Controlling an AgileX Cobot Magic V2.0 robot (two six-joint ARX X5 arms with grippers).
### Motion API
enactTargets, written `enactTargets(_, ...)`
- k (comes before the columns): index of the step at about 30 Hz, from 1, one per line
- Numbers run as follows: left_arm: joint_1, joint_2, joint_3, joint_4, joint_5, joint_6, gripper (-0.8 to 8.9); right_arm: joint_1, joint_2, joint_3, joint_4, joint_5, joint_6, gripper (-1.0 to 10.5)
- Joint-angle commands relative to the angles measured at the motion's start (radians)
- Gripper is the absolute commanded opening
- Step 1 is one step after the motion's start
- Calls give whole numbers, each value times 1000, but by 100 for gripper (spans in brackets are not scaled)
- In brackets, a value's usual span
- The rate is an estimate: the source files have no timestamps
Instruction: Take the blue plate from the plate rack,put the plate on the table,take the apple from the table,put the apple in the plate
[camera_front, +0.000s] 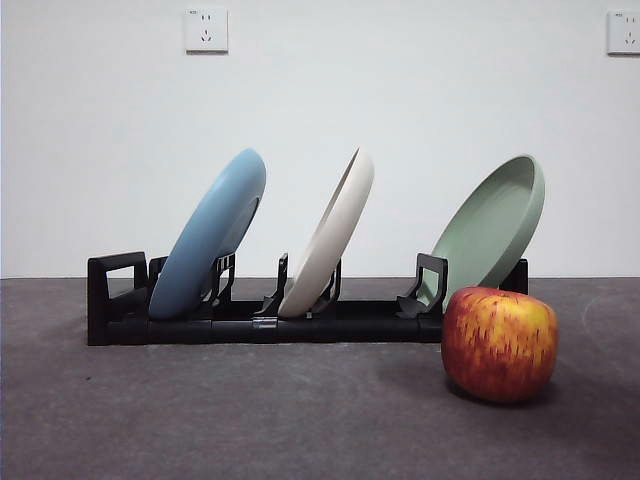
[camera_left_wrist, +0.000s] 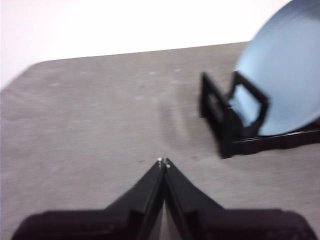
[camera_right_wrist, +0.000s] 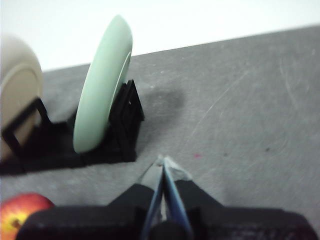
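**Blue plate in rack, apple on worktop, both grippers closed & empty**

Front view: plate rack sits across the mid-frame on the dark grey worktop, w/ three plates standing in it, all leaning toward frame right. Blue plate is in the slot at frame left, its lower edge down between the dividers. Cream-white plate is in the middle slot; sage-green plate is at the frame-right end, its hollow face visible. Apple rests on the worktop at lower right of frame, in front of the rack's right end and overlapping the green plate's lower edge in the pic; can't tell if it touches the rack. Two wall sockets at upper left and upper right of frame. No arm shows in this view.

Left wrist view: left gripper hangs over bare worktop, jaws pressed tip to tip, nothing between them. Blue plate & rack end sit at upper right of that frame, well apart from the tips.

Right wrist view: right gripper also has jaws together, holding nothing, above bare worktop. Green plate in the rack end is at upper left of frame, cream-white plate at left edge, apple at lower-left corner, partly hidden by the gripper body.
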Motion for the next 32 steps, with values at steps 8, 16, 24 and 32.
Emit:
enactTargets(8,3,-3,16,53,182,-321,-6,2,7,27,-3,-89,380,-12)
enactTargets(16,3,85,188,45,180,-414,-6,2,163,211,-12,-187,404,-12)
enactTargets(24,3,381,415,26,225,-350,-6,2,434,502,-159,-303,228,-11)
enactTargets(32,1,745,696,-163,359,-193,-6,2,711,822,-446,-317,-2,2)
